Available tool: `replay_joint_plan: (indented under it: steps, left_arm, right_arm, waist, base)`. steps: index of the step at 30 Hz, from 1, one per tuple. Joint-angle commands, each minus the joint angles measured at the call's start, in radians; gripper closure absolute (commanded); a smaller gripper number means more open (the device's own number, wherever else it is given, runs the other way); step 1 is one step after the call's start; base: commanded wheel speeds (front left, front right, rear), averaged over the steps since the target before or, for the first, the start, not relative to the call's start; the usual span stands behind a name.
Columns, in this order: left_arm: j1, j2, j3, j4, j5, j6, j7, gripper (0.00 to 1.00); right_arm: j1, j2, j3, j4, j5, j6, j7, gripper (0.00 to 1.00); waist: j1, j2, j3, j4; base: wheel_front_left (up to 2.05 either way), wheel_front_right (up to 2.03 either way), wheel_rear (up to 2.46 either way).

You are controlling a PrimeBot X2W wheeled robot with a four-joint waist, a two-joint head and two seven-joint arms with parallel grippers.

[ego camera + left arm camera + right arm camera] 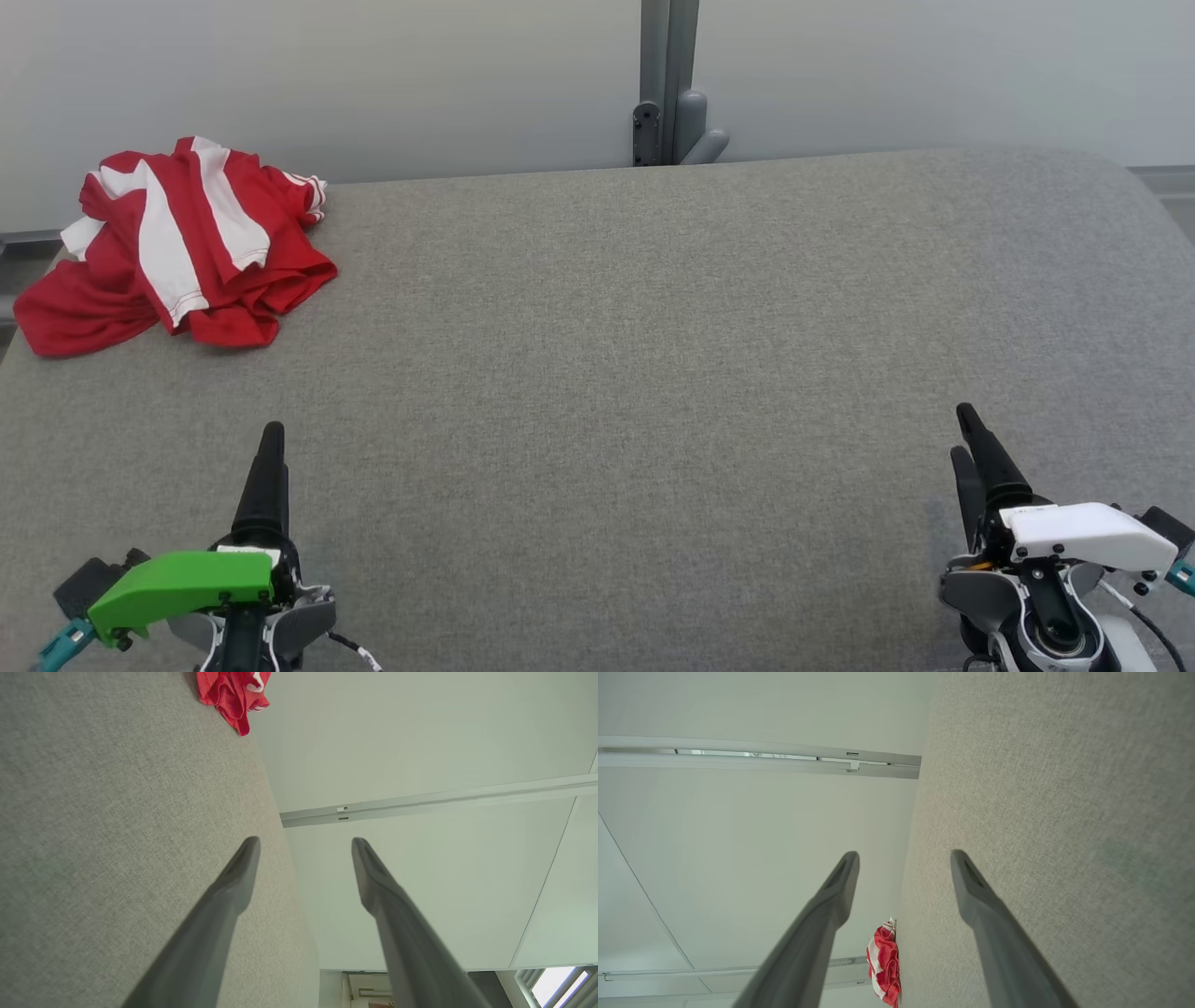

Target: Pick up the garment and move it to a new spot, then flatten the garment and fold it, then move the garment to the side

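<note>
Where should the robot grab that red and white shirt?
Probably pinch the bunched red fold at the near-right edge of the shirt, from above, with the open left gripper, which is closer. The shirt lies crumpled at the far-left corner of the table, and that fold faces the gripper.

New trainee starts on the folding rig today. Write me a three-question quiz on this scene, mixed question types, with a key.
1. Multiple choice: in the head view, where on the grey surface does the red-and-white garment lie? A) far left corner B) centre C) near right edge
2. True or false: the left gripper is shut on the garment.
3. Fill in: the gripper farther from the garment is the ____ one.

Key
1. A; it lies crumpled there, not folded.
2. False; its jaws stand open, well short of the garment.
3. Right; the right gripper sits at the lower right, also open.
</note>
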Motion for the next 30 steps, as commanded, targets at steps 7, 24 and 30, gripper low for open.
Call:
replay_joint_plan:
  steps: [7,24,30]
  left_arm:
    - [-0.003,0.006,-0.033,-0.069,0.159,0.028,-0.037,0.0]
    - [0.024,0.008,-0.092,-0.132,0.509,0.074,-0.098,0.0]
    - [0.041,0.009,-0.101,-0.153,0.616,0.096,-0.119,0.0]
  right_arm:
    - [0.006,-0.008,0.005,-0.067,-0.137,0.0,-0.036,0.0]
    - [0.033,-0.009,0.062,-0.193,-0.55,0.0,-0.096,0.0]
    - [0.049,-0.01,0.088,-0.213,-0.651,0.0,-0.116,0.0]
  waist:
    - [0.0,0.0,-0.001,-0.001]
    - [0.0,0.0,0.0,0.0]
    - [0.0,0.0,0.0,0.001]
  base:
    - [0.0,0.0,0.0]
    - [0.0,0.0,0.0]
    - [0.0,0.0,0.0]
